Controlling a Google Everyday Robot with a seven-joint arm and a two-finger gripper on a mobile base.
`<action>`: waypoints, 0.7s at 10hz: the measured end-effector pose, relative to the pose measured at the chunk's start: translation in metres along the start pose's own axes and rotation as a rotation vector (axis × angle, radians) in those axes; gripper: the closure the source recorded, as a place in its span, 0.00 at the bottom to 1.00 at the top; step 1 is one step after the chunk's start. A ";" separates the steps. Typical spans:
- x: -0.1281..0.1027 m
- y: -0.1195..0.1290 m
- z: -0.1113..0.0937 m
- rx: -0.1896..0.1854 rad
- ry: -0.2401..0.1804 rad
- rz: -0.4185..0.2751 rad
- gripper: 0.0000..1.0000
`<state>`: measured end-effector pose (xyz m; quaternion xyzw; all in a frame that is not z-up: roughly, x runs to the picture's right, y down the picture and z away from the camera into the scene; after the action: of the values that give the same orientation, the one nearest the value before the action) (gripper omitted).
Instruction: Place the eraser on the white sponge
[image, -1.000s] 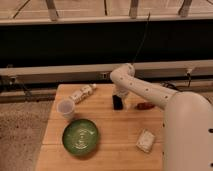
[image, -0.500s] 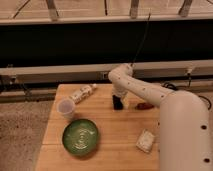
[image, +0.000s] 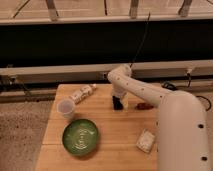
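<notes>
**Reaching straight down at the eraser, hand wide open**

The white arm (image: 182, 130) comes in big and chunky from the near right corner. It runs back over the bench (image: 115, 152), bends at the elbow and drops straight down mid-bench. The hand (image: 118, 101) points down with its fingers spread, right at the eraser (image: 118, 106). That's a dark block I can't separate from the fingertips, so no idea if they touch.

Versus a second ago it's basically the same pose, and nothing on the bench has shifted.

Count, front to back:
- one white sponge (image: 145, 141), near right, well apart from the eraser
- one green plate (image: 70, 131)
- one translucent cup (image: 65, 108)
- one reddish-brown oblong thing (image: 145, 106)
- one pale bottle (image: 82, 93) at the back
</notes>
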<state>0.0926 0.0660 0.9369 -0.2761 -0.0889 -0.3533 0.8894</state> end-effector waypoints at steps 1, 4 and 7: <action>0.000 0.000 0.001 -0.001 0.000 -0.002 0.20; -0.003 -0.005 0.003 -0.001 -0.004 -0.007 0.20; -0.004 -0.005 0.006 -0.003 -0.008 -0.007 0.20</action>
<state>0.0868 0.0683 0.9426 -0.2784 -0.0927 -0.3554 0.8875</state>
